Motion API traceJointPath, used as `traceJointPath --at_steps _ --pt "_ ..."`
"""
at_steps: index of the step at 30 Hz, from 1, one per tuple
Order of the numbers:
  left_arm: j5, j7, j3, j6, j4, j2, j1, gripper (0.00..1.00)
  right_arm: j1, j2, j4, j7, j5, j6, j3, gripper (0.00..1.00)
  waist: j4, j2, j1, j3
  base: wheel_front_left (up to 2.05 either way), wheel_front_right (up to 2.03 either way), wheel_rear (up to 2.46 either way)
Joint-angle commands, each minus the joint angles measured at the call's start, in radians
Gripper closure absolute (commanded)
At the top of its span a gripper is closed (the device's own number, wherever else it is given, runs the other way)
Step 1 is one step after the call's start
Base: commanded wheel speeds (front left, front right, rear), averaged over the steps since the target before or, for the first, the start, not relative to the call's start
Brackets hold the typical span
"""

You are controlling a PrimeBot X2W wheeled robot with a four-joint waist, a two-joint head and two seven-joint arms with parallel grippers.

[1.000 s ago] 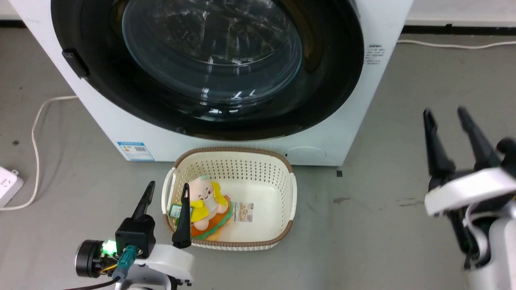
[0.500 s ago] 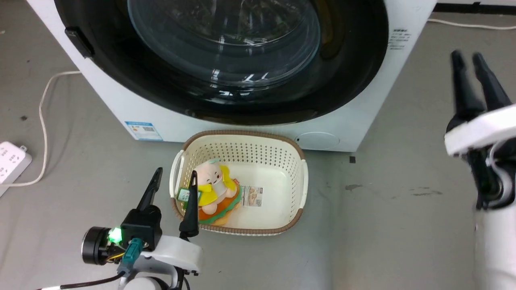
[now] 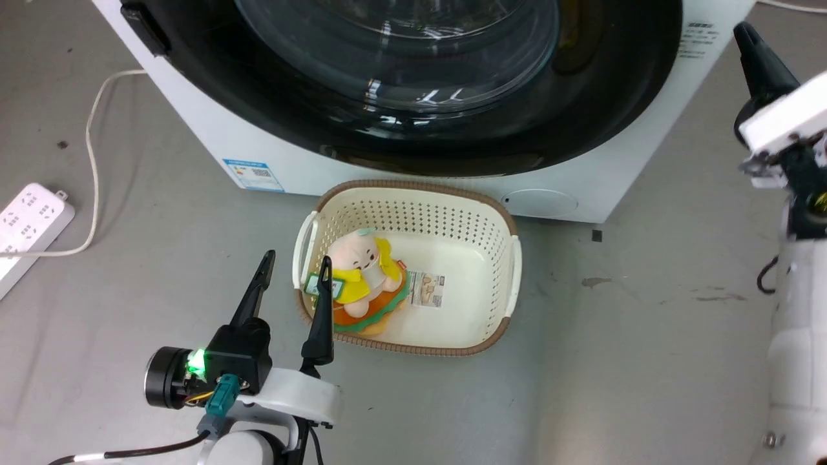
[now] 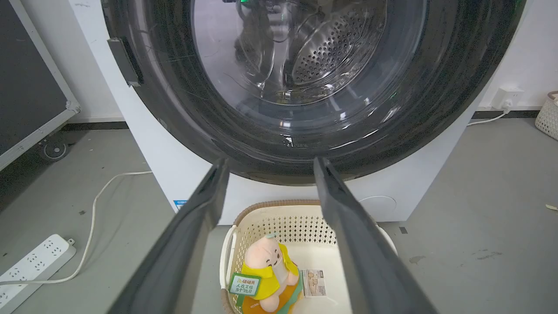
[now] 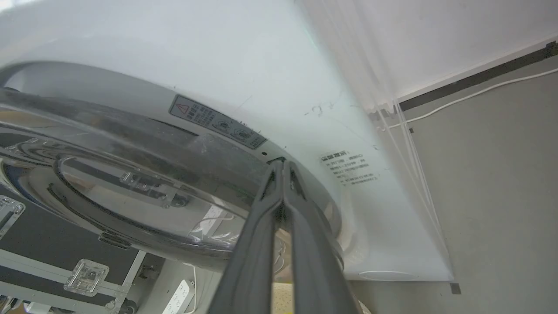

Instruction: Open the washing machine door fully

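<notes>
The white washing machine (image 3: 213, 132) fills the top of the head view. Its round glossy-black-rimmed door (image 3: 601, 97) with the glass bowl lies flat against the front. My right gripper (image 3: 744, 31) is raised at the machine's right side. In the right wrist view its fingers are pressed together and the right gripper (image 5: 283, 165) has its tips at the outer edge of the door (image 5: 130, 144) rim, by a small dark notch, with nothing between them. My left gripper (image 3: 297, 257) hangs low, open, in front of the basket. In the left wrist view the left gripper (image 4: 271, 163) points at the door (image 4: 174, 109).
A cream perforated basket (image 3: 413, 187) with a plush toy (image 3: 362, 271) stands on the floor against the machine's front. A white power strip (image 3: 26, 219) and its cable lie at the left. A black case (image 5: 65, 270) stands beyond the machine.
The head camera has shifted, sliding the whole picture. My right gripper has moved towards the door's right edge and its fingers have gone from apart to together. The left gripper stays open.
</notes>
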Motion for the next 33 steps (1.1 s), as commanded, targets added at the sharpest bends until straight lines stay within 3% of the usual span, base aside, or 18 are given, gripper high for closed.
traceJointPath --at_steps 1,22,33 --pt "-0.006 -0.012 -0.005 0.006 0.0 0.001 -0.018 0.0 -0.052 0.003 0.027 0.024 0.023 0.0 -0.019 1.0 0.008 0.0 -0.0001 0.006 0.0 0.0 0.0" --pt "-0.016 -0.056 -0.051 0.02 0.002 0.001 -0.044 0.0 -0.384 -0.037 0.394 0.368 0.059 0.0 -0.254 1.0 0.064 0.0 -0.0001 0.066 0.0 0.0 0.0" --pt "-0.026 -0.081 -0.067 0.032 0.01 0.001 -0.051 0.0 -0.414 -0.045 0.469 0.55 0.044 0.0 -0.34 1.0 0.09 0.0 -0.0001 0.057 0.0 0.0 0.0"
